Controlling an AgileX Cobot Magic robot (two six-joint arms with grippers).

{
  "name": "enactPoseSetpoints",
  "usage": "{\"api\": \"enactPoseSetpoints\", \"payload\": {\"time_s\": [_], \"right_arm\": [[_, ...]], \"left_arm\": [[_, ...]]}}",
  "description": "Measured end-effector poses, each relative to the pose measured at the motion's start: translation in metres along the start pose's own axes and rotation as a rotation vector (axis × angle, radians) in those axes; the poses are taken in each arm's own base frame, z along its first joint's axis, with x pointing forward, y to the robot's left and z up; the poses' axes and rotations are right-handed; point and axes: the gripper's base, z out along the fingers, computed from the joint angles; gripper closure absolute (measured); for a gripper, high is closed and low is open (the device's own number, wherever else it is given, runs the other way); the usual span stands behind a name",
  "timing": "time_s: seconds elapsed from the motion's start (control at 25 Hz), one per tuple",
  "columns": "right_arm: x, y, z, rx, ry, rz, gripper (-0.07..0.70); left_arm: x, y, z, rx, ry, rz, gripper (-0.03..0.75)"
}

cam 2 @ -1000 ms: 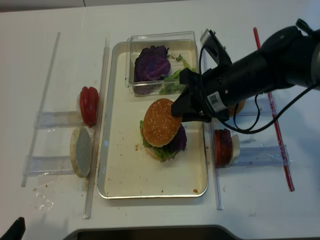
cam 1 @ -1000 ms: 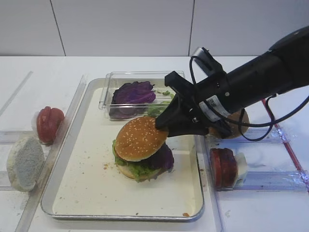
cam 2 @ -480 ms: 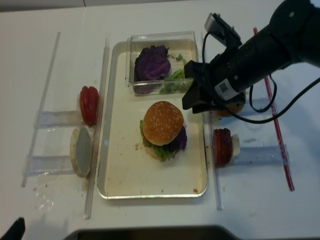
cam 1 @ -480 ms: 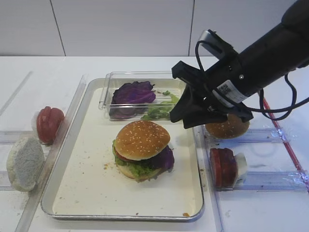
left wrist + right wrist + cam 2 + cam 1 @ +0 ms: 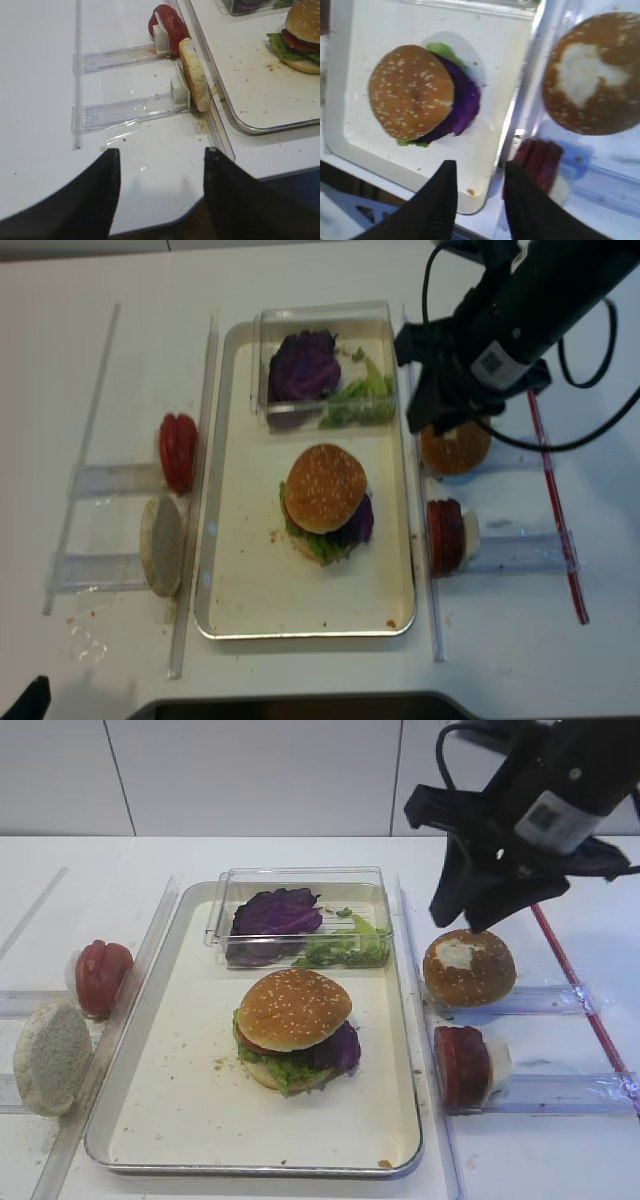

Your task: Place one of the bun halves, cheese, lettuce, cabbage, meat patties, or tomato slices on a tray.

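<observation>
The sesame bun top (image 5: 293, 1008) sits as the cap of a stacked burger on the metal tray (image 5: 180, 1100), over lettuce (image 5: 287, 1071) and purple cabbage (image 5: 343, 1045). My right gripper (image 5: 468, 918) hangs open and empty, high above the tray's right rim, apart from the burger. In the right wrist view the bun top (image 5: 411, 92) lies up and left of the right gripper (image 5: 480, 165). My left gripper (image 5: 162, 150) stands open over bare table, left of the tray (image 5: 240, 75).
A clear box (image 5: 300, 880) at the tray's back holds cabbage (image 5: 275, 912) and lettuce (image 5: 345, 950). Right of the tray lie a brown bun with a white patch (image 5: 468, 967) and red slices (image 5: 462, 1065). On the left rack stand a tomato piece (image 5: 100, 975) and a floury bun half (image 5: 50, 1055).
My right gripper let go of the sesame bun top, which stays on the burger. It then rose and pulled back to the right, past the tray's edge.
</observation>
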Motion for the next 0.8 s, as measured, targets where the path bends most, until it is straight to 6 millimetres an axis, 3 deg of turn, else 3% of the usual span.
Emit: {"api": "enactPoseSetpoints", "payload": {"time_s": [0.36,0.52,0.8], "right_arm": [[0.003,-0.005,-0.037,0.214,-0.082,-0.038,0.14],[0.007,-0.01,-0.049,0.308,-0.116,-0.074,0.122],[0.024,-0.017,-0.087,0.444,-0.234,-0.076,0.119]], "left_arm": [[0.0,0.0,0.0,0.0,0.0,0.0,0.357],[0.0,0.0,0.0,0.0,0.0,0.0,0.357],[0.0,0.0,0.0,0.0,0.0,0.0,0.357]]}}
